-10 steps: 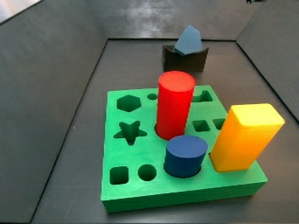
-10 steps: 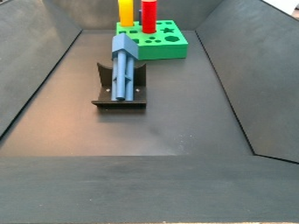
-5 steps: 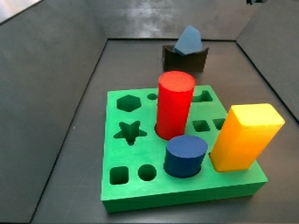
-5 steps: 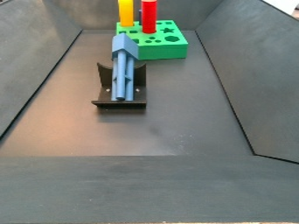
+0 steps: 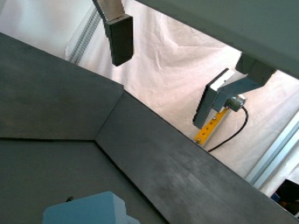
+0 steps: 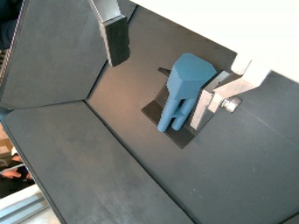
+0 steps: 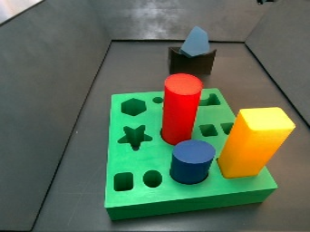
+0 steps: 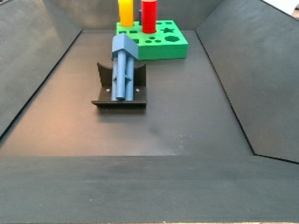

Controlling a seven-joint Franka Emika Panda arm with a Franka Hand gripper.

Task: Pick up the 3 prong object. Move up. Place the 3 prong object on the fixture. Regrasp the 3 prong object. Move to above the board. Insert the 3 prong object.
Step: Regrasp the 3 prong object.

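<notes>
Now you see the 3 prong object (image 8: 122, 59) lying along the fixture (image 8: 107, 94), its pointed end toward the board (image 7: 182, 163). It rests there so you can take it again at a better angle. The gripper (image 6: 163, 61) hangs above it, out of both side views, jaws spread wide and holding nothing. The fingers (image 6: 115, 39) stand well above the piece, not touching it.

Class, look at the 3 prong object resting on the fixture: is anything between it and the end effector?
Nothing visible. The open end effector hangs above the 3 prong object on the fixture, with only bare space between them.
</notes>
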